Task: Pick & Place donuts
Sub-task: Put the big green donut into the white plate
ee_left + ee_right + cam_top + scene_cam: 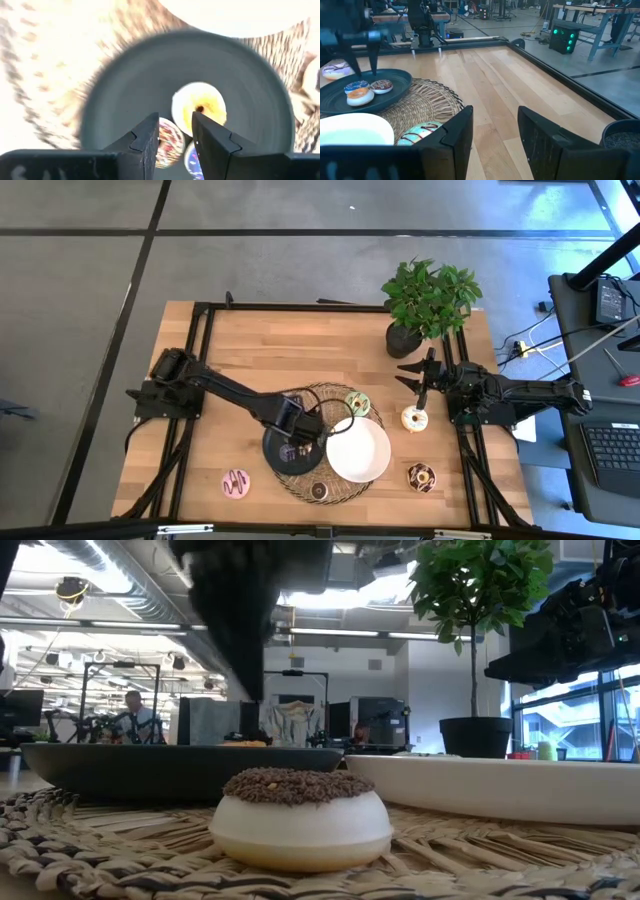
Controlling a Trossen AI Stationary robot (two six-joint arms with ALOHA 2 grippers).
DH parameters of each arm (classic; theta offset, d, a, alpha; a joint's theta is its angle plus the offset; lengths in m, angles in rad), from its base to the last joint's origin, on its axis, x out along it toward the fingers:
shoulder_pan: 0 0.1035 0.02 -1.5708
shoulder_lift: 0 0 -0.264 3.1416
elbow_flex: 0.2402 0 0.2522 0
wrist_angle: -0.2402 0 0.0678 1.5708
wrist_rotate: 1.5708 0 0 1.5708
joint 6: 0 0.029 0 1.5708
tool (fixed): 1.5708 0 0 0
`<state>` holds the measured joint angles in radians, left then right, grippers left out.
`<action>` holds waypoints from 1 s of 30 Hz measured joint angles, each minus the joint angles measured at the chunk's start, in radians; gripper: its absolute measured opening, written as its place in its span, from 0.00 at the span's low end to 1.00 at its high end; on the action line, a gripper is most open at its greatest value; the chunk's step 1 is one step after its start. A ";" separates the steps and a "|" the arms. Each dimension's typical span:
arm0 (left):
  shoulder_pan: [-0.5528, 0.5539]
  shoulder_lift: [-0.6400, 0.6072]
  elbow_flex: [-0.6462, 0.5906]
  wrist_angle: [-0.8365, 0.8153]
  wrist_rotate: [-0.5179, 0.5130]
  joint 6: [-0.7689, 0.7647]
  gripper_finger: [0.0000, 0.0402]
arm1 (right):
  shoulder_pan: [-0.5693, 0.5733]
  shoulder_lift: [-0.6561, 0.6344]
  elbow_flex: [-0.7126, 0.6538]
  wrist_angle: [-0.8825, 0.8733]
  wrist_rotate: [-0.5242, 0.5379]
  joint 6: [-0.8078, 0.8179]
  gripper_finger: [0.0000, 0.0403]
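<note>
My left gripper (175,137) hovers over the black plate (275,448), fingers spread and empty above three donuts (367,91) already there. The cream donut (414,419) lies nearest my right gripper (412,373) (fingers spread too).

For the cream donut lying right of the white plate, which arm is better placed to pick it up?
The right. Its open gripper hangs just beyond the cream donut on that side of the table. The left gripper is open over the black plate, with the white plate between it and the donut.
</note>
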<state>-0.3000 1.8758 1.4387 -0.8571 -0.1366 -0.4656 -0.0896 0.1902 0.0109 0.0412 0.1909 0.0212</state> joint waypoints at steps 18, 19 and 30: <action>0.059 -0.575 -0.531 0.476 -0.345 0.045 0.30 | 0.000 0.000 0.000 0.000 -0.001 -0.003 0.39; 0.076 -0.596 -0.562 0.522 -0.312 0.066 0.30 | 0.000 0.000 0.000 0.000 -0.001 -0.003 0.39; 0.243 -0.729 -0.635 0.700 -0.282 0.262 0.31 | 0.000 0.054 0.000 0.009 0.078 0.337 0.39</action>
<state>-0.0575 1.1466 0.8036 -0.1574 -0.4187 -0.2031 -0.0895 0.2437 0.0109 0.0501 0.2690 0.3586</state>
